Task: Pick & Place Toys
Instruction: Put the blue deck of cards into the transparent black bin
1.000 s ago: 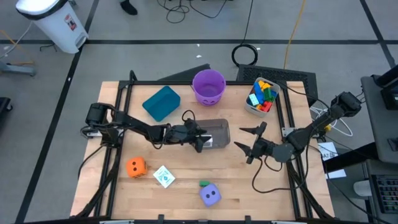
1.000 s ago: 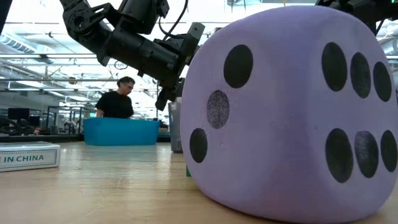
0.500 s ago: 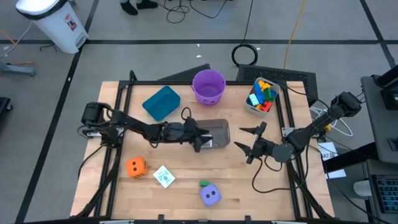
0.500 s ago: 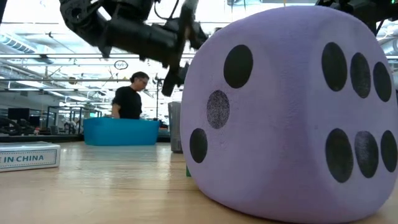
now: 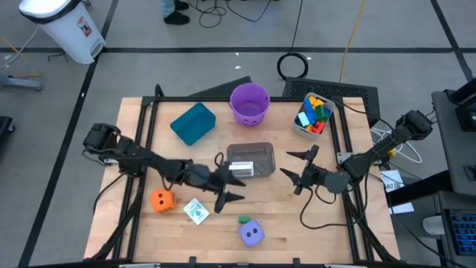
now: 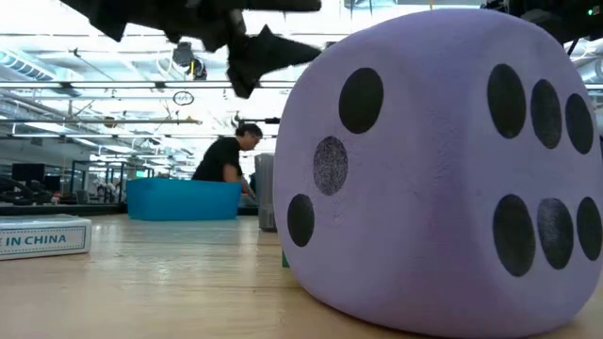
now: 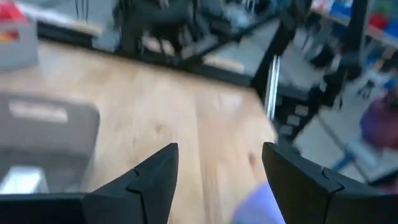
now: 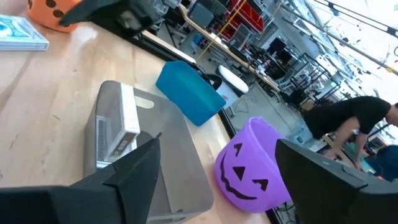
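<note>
Judging by the spread, not much has been tidied yet. Starting big: the counter [image 5: 297, 223] is shared by a teal bin [image 5: 193, 123], a purple bucket [image 5: 249, 103] and a clear tub [image 5: 251, 159] lying in the middle with one white card [image 5: 240, 167] seen inside it. A second tub [image 5: 312, 115] at the far right corner is packed with coloured blocks, so that part looks handled. Left loose near the front edge are the purple die [image 5: 252, 234], the orange die [image 5: 162, 199], another printed card [image 5: 196, 211] between them, and a small green block [image 5: 244, 219] just beside the purple die. The left gripper [image 5: 230, 190] is held open and empty above the wood between the card and the clear tub. The right gripper [image 5: 295, 171] is parked right of that tub, spread wide, nothing gripped.
</note>
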`<action>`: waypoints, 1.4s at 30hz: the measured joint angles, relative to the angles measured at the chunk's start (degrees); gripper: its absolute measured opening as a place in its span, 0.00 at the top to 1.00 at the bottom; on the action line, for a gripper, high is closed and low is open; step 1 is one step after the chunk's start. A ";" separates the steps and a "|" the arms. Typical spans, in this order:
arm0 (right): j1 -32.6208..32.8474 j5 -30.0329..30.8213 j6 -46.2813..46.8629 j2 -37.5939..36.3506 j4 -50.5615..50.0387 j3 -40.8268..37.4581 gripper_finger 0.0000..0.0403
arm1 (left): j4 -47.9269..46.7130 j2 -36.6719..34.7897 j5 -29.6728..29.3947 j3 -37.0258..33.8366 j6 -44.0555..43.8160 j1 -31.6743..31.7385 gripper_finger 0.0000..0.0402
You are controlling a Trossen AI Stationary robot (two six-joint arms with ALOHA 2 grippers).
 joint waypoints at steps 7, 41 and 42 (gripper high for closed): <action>-0.25 -0.02 0.69 0.00 0.02 0.00 0.28 | -2.39 0.03 2.25 -0.03 4.40 -4.93 0.40; -0.28 -0.04 1.04 -0.01 0.43 0.00 0.28 | -46.93 0.07 -10.04 -0.10 -45.10 -22.52 0.40; -0.27 -0.04 1.04 -0.02 0.43 0.00 0.28 | -45.67 0.13 -12.87 -0.24 -42.20 -21.64 0.40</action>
